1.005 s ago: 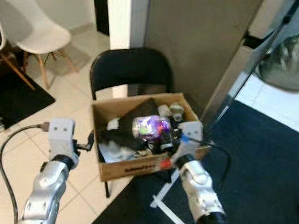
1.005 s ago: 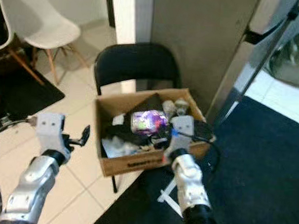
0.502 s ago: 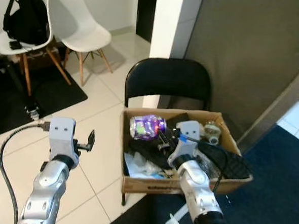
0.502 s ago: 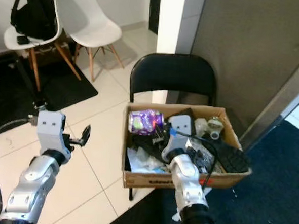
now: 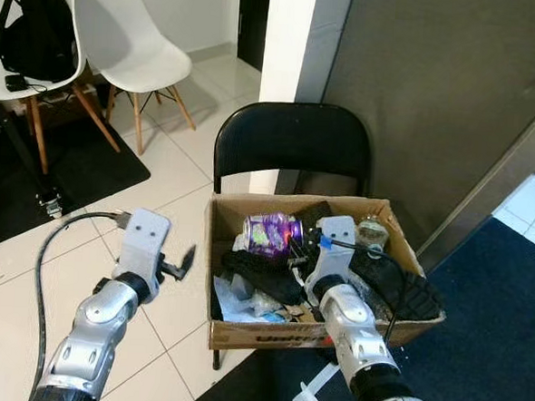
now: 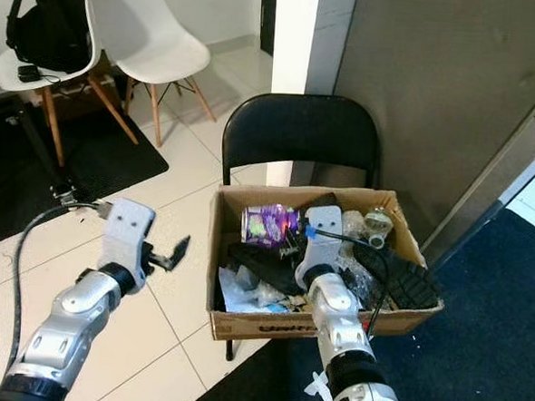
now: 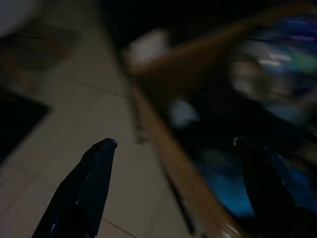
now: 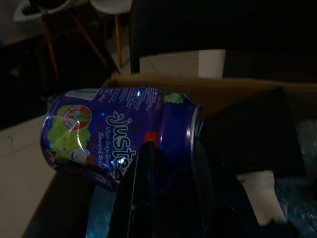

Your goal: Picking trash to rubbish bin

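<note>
the floor (image 5: 8,285) is showing pale square tiles, with a dark blue carpet (image 5: 486,341) lying to the robot's right and a black mat (image 5: 79,166) lying under the chairs at the far left. a grey wall panel (image 5: 419,92) is rising behind the scene beside a white pillar (image 5: 291,38).

one black folding chair (image 5: 293,148) is standing in the middle, carrying one open cardboard box (image 5: 268,332) on its seat. two white shell chairs (image 5: 122,46) are standing at the far left, and one black backpack (image 5: 28,27) is sitting on the nearer one.

inside the box one purple can (image 5: 273,233) is lying on its side at the back left, above black and white scraps. one black shoe sole (image 5: 407,291) is leaning over the box's right rim.

the right end effector (image 8: 168,193) is reaching into the box, its fingers pinching the purple can at its end, holding it over the box's contents. the left end effector (image 5: 187,259) is hovering over the tiles just left of the box, its fingers (image 7: 84,191) spread and holding nothing. one black cable (image 5: 51,251) is looping from the left wrist.
</note>
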Tool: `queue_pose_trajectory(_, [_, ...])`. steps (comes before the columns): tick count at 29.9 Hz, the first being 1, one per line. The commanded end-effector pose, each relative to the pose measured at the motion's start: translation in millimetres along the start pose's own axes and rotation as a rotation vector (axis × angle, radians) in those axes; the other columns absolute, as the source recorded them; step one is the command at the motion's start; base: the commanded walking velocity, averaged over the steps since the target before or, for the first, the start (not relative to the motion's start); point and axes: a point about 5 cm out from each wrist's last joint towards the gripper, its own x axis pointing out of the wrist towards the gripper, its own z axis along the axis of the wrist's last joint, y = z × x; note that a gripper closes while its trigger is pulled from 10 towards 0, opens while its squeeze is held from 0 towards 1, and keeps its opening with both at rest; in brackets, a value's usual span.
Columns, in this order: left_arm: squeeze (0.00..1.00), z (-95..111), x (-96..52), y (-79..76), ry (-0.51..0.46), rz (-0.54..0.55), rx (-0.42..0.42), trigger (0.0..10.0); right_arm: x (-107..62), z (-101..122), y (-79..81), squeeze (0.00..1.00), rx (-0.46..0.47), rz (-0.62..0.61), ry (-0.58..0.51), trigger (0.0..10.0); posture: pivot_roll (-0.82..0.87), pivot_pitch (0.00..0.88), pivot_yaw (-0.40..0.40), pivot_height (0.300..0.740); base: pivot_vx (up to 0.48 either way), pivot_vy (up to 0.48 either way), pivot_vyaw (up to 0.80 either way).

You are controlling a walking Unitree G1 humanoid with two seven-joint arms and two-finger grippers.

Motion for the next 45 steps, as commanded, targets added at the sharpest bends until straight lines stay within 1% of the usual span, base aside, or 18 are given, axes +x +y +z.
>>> queue_pose_trajectory(1, [0.0, -7, -3.2, -5.1, 0.044, -0.057, -0.004, 10.0, -0.6, -3, -0.6, 0.0, -0.012, -0.002, 0.009, 10.0, 0.02, 0.105, -0.017, 0.74, 0.0, 0.0, 0.0])
queue_pose_trajectory(10, [0.0, -14, -11.8, -12.8, 0.076, -0.137, -0.005, 10.0, 2.5, -9, 8.3, 0.0, -0.036, 0.039, 0.055, 10.0, 0.03, 0.115, -0.032, 0.74, 0.0, 0.0, 0.0])
queue_pose_trajectory(17, [0.0, -16, -13.5, -11.0, 0.079, -0.146, 0.003, 10.0, 5.5, -6, 12.0, 0.0, 0.025, 0.049, 0.022, 10.0, 0.03, 0.12, -0.034, 0.74, 0.0, 0.0, 0.0])
queue_pose_trajectory(18, [0.0, -15, -13.7, -11.1, 0.081, -0.148, 0.002, 10.0, 5.9, -4, 11.8, 0.23, 0.065, 0.049, 0.001, 10.0, 0.03, 0.12, -0.035, 0.74, 0.0, 0.0, 0.0])
queue_pose_trajectory(19, [0.0, -15, -13.9, -11.1, 0.081, -0.15, 0.002, 10.0, 6.3, 0, 11.3, 0.87, 0.103, 0.046, -0.03, 10.0, 0.03, 0.12, -0.035, 0.74, 0.0, 0.0, 0.0])
queue_pose_trajectory(20, [0.0, -15, -14.0, -11.1, 0.082, -0.151, 0.002, 10.0, 6.5, 3, 11.0, 1.0, 0.144, 0.048, -0.058, 10.0, 0.03, 0.12, -0.035, 0.74, 0.0, 0.0, 0.0])
queue_pose_trajectory(21, [0.0, -15, -14.0, -11.1, 0.082, -0.151, 0.002, 10.0, 6.5, 3, 11.0, 1.0, 0.144, 0.048, -0.058, 10.0, 0.03, 0.12, -0.035, 0.74, 0.0, 0.0, 0.0])
queue_pose_trajectory(23, [0.0, -14, -13.8, -9.5, 0.079, -0.137, 0.007, 10.0, 7.7, 12, 4.7, 1.0, 0.241, -0.014, -0.121, 10.0, 0.03, 0.12, -0.035, 0.74, 0.0, 0.0, 0.0])
queue_pose_trajectory(26, [0.0, -14, -13.4, -8.6, 0.077, -0.128, 0.01, 10.0, 8.0, 14, 1.2, 1.0, 0.276, -0.049, -0.134, 10.0, 0.03, 0.12, -0.035, 0.74, 0.0, 0.0, 0.0])
queue_pose_trajectory(27, [0.0, -13, -12.5, -6.4, 0.071, -0.103, 0.017, 10.0, 8.1, 16, -6.7, 0.73, 0.368, -0.117, -0.153, 10.0, 0.03, 0.12, -0.035, 0.74, 0.0, 0.0, 0.0])
queue_pose_trajectory(28, [0.0, -11, -10.5, -0.3, 0.054, -0.037, 0.018, 10.0, 6.6, 18, -17.0, 0.0, 0.446, -0.186, -0.174, 10.0, 0.04, 0.121, -0.037, 0.74, 0.0, 0.0, 0.0])
queue_pose_trajectory(29, [0.0, -8, -9.3, 5.8, 0.034, 0.025, -0.001, 10.0, 4.7, 18, -24.6, 0.0, 0.497, -0.228, -0.187, 10.0, 0.03, 0.12, -0.035, 0.74, 0.0, 0.0, 0.0])
queue_pose_trajectory(30, [0.0, -4, -8.7, 14.7, 0.008, 0.118, -0.039, 10.0, 1.3, 19, -31.4, 0.0, 0.491, -0.251, -0.201, 10.0, 0.03, 0.121, -0.03, 0.74, 0.0, 0.0, 0.0])
queue_pose_trajectory(31, [0.0, -1, -8.8, 20.4, -0.007, 0.176, -0.068, 10.0, -0.8, 20, -34.6, 0.0, 0.472, -0.256, -0.207, 10.0, 0.02, 0.121, -0.029, 0.74, 0.0, 0.0, 0.0])
queue_pose_trajectory(32, [0.0, 2, -10.1, 24.0, -0.031, 0.218, -0.091, 10.0, -4.5, 19, -35.4, 0.0, 0.395, -0.238, -0.201, 10.0, 0.02, 0.121, -0.026, 0.74, 0.0, 0.0, 0.0])
queue_pose_trajectory(34, [0.0, 2, -10.1, 24.0, -0.031, 0.218, -0.091, 10.0, -4.5, 19, -35.4, 0.0, 0.395, -0.238, -0.201, 10.0, 0.02, 0.121, -0.026, 0.74, 0.0, 0.0, 0.0])
queue_pose_trajectory(39, [0.0, -5, -17.4, 28.7, 0.022, 0.337, -0.04, 10.0, -26.9, 15, -26.7, 0.0, 0.165, -0.132, -0.2, 10.0, 0.0, 0.119, -0.012, 0.74, 0.0, 0.0, 0.0])
queue_pose_trajectory(45, [0.0, -4, -19.4, 27.3, -0.009, 0.399, -0.062, 10.0, -40.9, 4, -26.5, 0.0, 0.144, -0.146, -0.171, 10.0, -0.01, 0.116, -0.008, 0.74, 0.0, 0.0, 0.0])
